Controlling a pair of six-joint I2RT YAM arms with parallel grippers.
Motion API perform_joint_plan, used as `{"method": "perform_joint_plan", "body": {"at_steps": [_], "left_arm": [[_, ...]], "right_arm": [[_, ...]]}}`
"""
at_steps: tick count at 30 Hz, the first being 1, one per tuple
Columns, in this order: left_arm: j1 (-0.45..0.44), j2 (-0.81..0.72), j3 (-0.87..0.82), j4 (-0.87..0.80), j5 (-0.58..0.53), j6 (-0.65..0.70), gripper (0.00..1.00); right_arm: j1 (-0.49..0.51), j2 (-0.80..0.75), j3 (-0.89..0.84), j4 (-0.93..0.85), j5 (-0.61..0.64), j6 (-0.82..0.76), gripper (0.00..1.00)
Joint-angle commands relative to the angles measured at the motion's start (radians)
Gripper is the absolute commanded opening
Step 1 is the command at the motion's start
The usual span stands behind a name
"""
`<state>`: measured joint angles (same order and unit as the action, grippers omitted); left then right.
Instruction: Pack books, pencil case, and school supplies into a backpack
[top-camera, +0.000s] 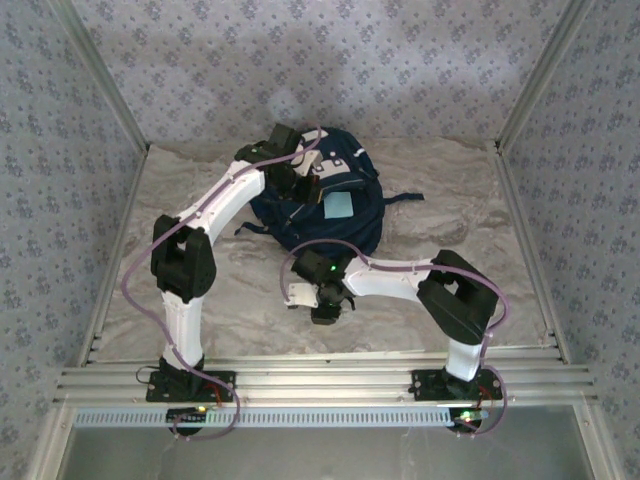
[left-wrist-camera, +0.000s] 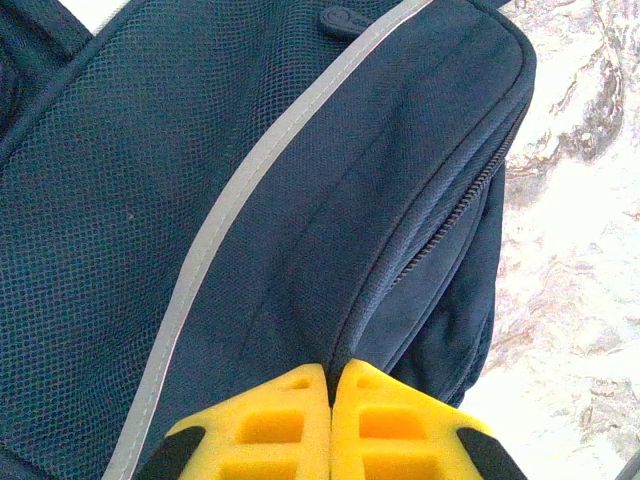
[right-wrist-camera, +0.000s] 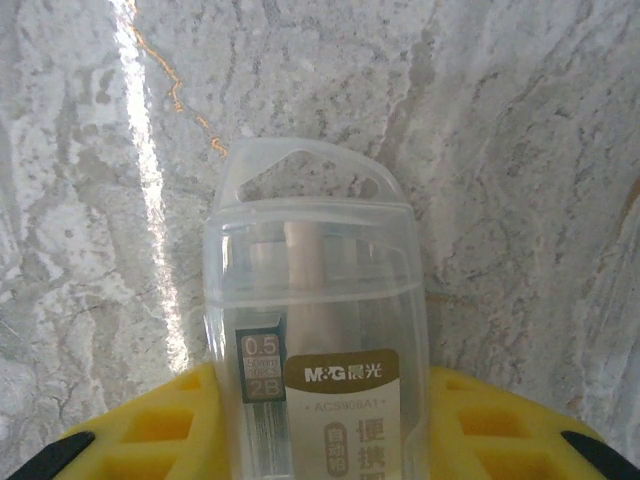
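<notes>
1. Pads of the right gripper (right-wrist-camera: 320, 430) stand only as far apart as the thing between them. That thing is a clear plastic lead case (right-wrist-camera: 315, 330), marked 0.5 and 2B, and it counts among the school supplies. It is clamped by its lower half, so the hanger end juts forward. I judge that this grip suits feeding the free end into an opening first.
2. The left gripper (left-wrist-camera: 330, 385) has its yellow jaws pressed together. A fold of navy fabric runs into the seam between them, so it looks pinched on the backpack (left-wrist-camera: 300, 200). The likely reason is to steady the bag or lift a flap while the other arm delivers.
3. From above, the left gripper (top-camera: 290, 165) sits over the backpack's (top-camera: 350, 225) far end, and the bag lies flat at the middle of the table's far edge. The right gripper (top-camera: 325, 303) hangs just off the bag's near edge, apart from it, with the lead case (top-camera: 300, 293) pointing left.
4. A light-blue pad (top-camera: 338, 206) rests on the backpack's upper face, on the fabric and not inside it. It is probably waiting to be packed.
5. The zipper (left-wrist-camera: 470, 200) beside the pinch looks closed along the stretch in sight. An entry for the case would then have to be elsewhere, or opened first.
6. The marbled table (right-wrist-camera: 520, 150) lies beneath the case. Whether the case touches it cannot be told.
</notes>
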<state>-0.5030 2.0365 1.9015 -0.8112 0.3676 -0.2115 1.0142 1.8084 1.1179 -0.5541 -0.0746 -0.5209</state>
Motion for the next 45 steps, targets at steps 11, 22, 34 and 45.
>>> {"method": "perform_joint_plan", "body": {"at_steps": [11, 22, 34, 45], "left_arm": [[0.014, -0.043, 0.041, 0.004, 0.027, -0.038, 0.06], [0.012, -0.033, 0.073, 0.01, 0.04, -0.063, 0.06], [-0.014, -0.047, 0.076, 0.021, 0.068, -0.076, 0.07], [-0.026, -0.053, 0.054, 0.045, 0.076, -0.094, 0.07]], "right_arm": [[-0.143, -0.255, -0.065, -0.02, -0.162, 0.166, 0.31], [-0.43, -0.388, -0.072, 0.075, -0.193, 0.531, 0.33], [-0.586, -0.099, 0.196, 0.111, -0.211, 0.738, 0.34], [-0.588, 0.169, 0.495, 0.028, -0.286, 0.805, 0.36]]}}
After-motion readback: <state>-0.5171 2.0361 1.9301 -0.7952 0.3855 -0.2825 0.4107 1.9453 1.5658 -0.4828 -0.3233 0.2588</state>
